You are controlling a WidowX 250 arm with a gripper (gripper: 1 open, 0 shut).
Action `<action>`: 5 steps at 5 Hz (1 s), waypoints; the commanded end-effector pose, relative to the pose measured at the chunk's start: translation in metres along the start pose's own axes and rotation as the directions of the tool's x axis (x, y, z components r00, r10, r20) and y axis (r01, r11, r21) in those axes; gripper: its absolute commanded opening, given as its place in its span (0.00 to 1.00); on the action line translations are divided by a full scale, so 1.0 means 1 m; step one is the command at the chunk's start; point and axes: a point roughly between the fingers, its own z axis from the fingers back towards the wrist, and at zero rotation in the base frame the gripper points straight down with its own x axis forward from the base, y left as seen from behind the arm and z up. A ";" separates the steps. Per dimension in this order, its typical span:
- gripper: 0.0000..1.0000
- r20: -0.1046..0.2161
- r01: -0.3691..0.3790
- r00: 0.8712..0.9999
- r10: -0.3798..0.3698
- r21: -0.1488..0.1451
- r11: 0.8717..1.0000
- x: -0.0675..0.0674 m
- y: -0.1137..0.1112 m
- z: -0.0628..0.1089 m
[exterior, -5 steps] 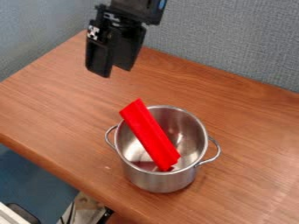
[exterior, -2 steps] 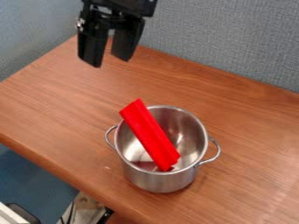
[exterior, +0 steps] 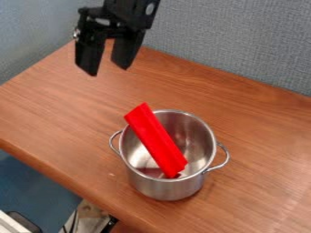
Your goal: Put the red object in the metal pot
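The red object [exterior: 155,139], a long flat bright red bar, stands slanted inside the metal pot [exterior: 195,177]. Its lower end is down in the pot and its upper end sticks out over the left rim. The shiny steel pot has two small loop handles and sits near the front of the wooden table [exterior: 61,96]. My gripper [exterior: 105,60] hangs high at the upper left, well clear of the pot. Its two dark fingers [exterior: 89,56] are spread apart with nothing between them.
The table's front edge runs diagonally at the lower left, just in front of the pot. A grey-blue wall stands behind the table. Below the edge some floor clutter shows.
My open gripper has moved up and to the left, further from the pot. The red bar and the pot have stayed still.
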 end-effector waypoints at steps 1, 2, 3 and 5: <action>1.00 -0.072 0.138 0.988 -0.133 0.068 0.988 0.008 -0.002 0.028; 1.00 -0.082 0.205 0.977 -0.198 0.085 0.975 0.021 0.005 0.041; 1.00 -0.078 0.241 0.969 -0.235 0.077 0.967 0.028 0.007 0.037; 1.00 -0.055 0.116 0.992 -0.114 0.035 0.993 0.036 0.014 0.019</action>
